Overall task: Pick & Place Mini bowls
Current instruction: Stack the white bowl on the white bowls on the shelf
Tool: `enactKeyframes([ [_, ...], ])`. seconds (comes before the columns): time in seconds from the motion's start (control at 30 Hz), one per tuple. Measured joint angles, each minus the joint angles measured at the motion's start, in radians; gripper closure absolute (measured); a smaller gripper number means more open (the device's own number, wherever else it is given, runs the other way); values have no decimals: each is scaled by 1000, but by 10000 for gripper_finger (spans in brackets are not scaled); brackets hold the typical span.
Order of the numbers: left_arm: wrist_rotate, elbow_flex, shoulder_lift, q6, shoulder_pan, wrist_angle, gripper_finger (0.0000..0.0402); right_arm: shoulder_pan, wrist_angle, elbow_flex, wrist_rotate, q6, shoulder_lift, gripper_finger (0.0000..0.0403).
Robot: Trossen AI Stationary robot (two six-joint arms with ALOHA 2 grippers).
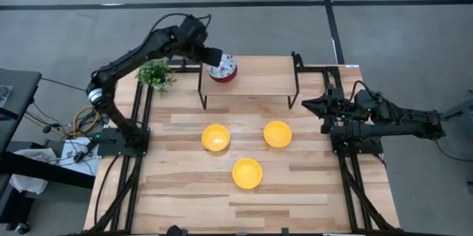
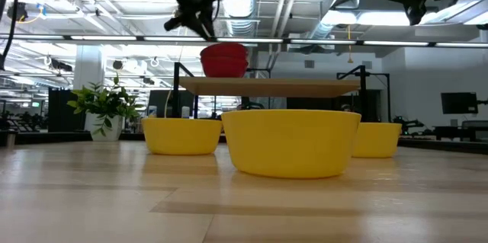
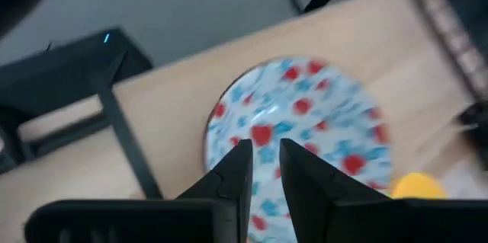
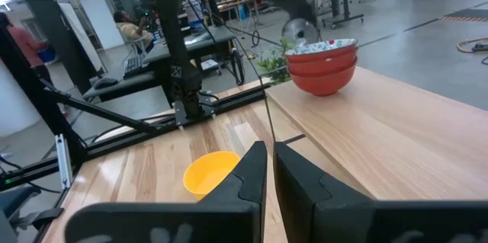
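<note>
Table point(image 1: 185, 191): pale wood planks with visible grain, laid in bands, framed by dark metal rails.

Shelf point(image 1: 259, 77): a flat light-wood board on thin black metal legs, standing at the far side of the table.

Yellow bowls: three, round, plain and glossy, all upright on the table in front of the shelf and apart from one another. One sits left point(image 1: 215, 137), one right point(image 1: 277, 133), one nearer the front edge between them point(image 1: 247, 173). In the low view the front one point(image 2: 290, 142) shows straight, slightly tapering walls.

Patterned bowls point(image 1: 222, 68): nested in a stack at the left end of the shelf top. The outsides are glossy red; the top bowl's inside point(image 3: 301, 132) is white with red and blue speckled flowers. The right wrist view shows at least two red rims in the stack point(image 4: 322, 63).

Left claw point(image 1: 215, 55): over the stack's far-left rim. Its dark fingers point(image 3: 236, 171) stand a narrow gap apart just above the top bowl's inside; no grip on the rim is visible.

Right claw point(image 1: 310, 105): at the table's right edge beside the shelf end, fingers point(image 4: 255, 168) nearly pressed together, holding nothing.

Plant point(image 1: 156, 74): small, green, leafy, in a white pot point(image 2: 103, 126), at the far left of the table beside the shelf.

No legible writing or labels.
</note>
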Motion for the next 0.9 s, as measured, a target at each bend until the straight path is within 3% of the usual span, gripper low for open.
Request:
enactKeyframes([
  [0.2,-2,0,-6,7,-117,106,334,0,0,0,2,1,0,386],
  [0.37,-81,0,44,68,-208,153,334,0,0,0,2,4,0,386],
  [0.9,-106,0,153,45,-214,157,334,0,0,0,-5,9,0,386],
])
